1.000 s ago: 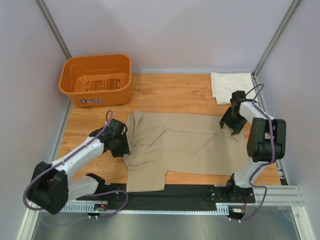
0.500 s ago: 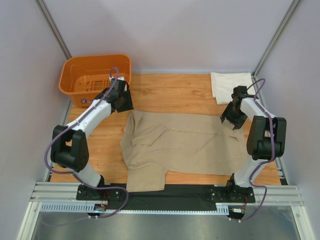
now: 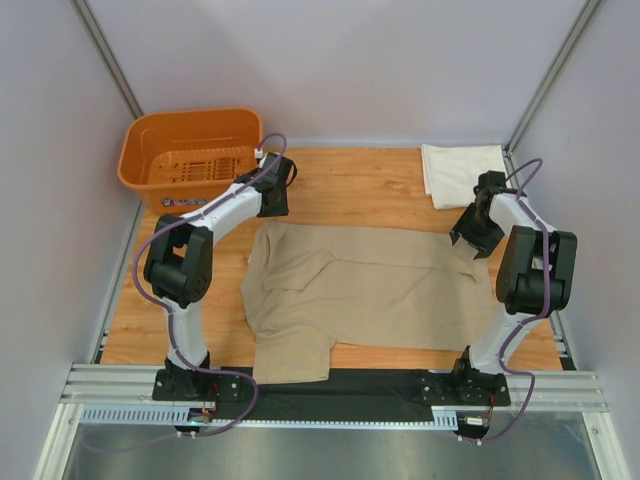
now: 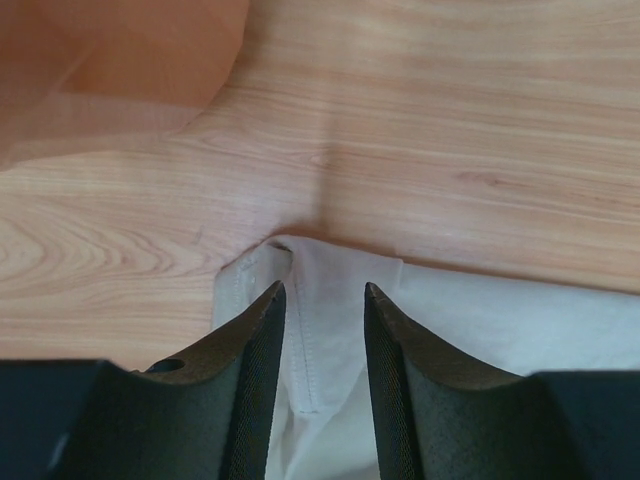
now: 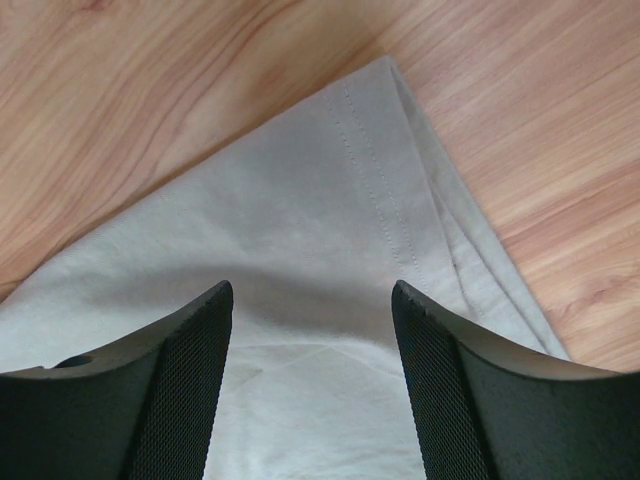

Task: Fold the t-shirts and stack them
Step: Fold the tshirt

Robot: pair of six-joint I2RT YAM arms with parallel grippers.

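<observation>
The tan-khaki t-shirt (image 3: 370, 285) lies spread flat across the middle of the table, one sleeve folded over at its left. The cream-white t-shirt (image 3: 460, 172) lies folded at the back right corner. My left gripper (image 3: 274, 197) is at the tan shirt's far left corner, next to the basket. In the left wrist view it (image 4: 323, 290) is open, fingers either side of the shirt's hemmed corner (image 4: 330, 262). My right gripper (image 3: 470, 236) is open over the shirt's far right corner. In the right wrist view it (image 5: 310, 287) hangs above that corner (image 5: 300, 200).
An orange plastic basket (image 3: 190, 182) stands at the back left, close to my left gripper; its blurred edge shows in the left wrist view (image 4: 110, 60). Wooden tabletop (image 3: 350, 185) lies between the shirts. Grey walls enclose the table. A black mat (image 3: 380, 385) lines the near edge.
My left arm has swung from the tan shirt's left edge past the basket front to the shirt's far left corner. My right gripper has shifted slightly at the far right corner.
</observation>
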